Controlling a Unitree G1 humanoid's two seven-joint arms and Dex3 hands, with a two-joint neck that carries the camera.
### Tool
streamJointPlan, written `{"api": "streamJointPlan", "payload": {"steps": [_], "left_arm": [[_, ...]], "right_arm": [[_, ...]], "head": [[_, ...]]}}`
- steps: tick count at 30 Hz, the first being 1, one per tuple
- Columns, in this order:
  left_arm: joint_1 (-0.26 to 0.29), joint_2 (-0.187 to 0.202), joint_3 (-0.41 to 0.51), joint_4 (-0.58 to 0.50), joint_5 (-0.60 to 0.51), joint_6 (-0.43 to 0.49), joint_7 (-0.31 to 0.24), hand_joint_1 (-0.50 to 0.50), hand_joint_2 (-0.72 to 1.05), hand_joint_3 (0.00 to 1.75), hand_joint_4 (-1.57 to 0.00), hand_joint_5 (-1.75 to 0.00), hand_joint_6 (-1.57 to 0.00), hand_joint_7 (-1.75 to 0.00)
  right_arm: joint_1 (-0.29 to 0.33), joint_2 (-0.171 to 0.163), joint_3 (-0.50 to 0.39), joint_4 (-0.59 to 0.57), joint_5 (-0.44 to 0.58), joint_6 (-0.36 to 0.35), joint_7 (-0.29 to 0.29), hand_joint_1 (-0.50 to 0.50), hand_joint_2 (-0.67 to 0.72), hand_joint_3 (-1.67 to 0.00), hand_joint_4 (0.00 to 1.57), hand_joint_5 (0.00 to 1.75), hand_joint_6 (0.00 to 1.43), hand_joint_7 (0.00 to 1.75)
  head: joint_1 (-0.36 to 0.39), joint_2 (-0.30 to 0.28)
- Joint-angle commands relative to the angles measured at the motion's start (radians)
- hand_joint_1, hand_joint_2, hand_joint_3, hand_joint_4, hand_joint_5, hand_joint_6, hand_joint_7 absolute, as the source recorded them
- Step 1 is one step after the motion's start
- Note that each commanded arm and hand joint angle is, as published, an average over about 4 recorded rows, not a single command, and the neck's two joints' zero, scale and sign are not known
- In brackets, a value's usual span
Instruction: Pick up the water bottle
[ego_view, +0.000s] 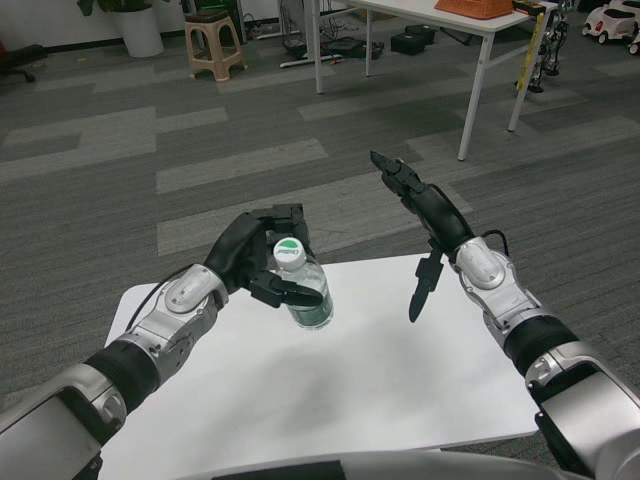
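Note:
A clear plastic water bottle (304, 287) with a white and green cap is in my left hand (258, 255), whose black fingers wrap around its upper part. The bottle tilts slightly and its base looks just above the white table (400, 370) near the far edge. My right hand (415, 205) hovers over the table's far right side, to the right of the bottle. It holds nothing, with its fingers stretched out and the thumb pointing down.
Beyond the table lies grey carpeted floor. A white table (480, 30) stands at the back right, a plastic stool (214, 42) and a white planter (140, 28) at the back left. Toy cars (612, 20) sit in the far right corner.

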Motion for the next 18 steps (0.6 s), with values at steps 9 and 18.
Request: {"api": "streamJointPlan", "payload": {"steps": [9,18], "left_arm": [[0.007,0.004,0.024,-0.021,-0.001,0.001,0.015,0.21,0.52,0.61,-1.57,-1.75,-1.34,-1.68],[0.011,0.003,0.029,-0.025,0.001,0.001,0.015,0.21,0.52,0.61,-1.57,-1.75,-1.34,-1.68]], "right_arm": [[-0.011,-0.004,-0.009,-0.015,0.004,-0.003,-0.006,-0.46,0.6,0.0,0.0,0.0,0.0,0.0],[-0.01,-0.004,-0.009,-0.016,0.004,-0.003,-0.006,-0.47,0.6,0.0,0.0,0.0,0.0,0.0]], "head": [[-0.001,0.005],[-0.001,0.006]]}}
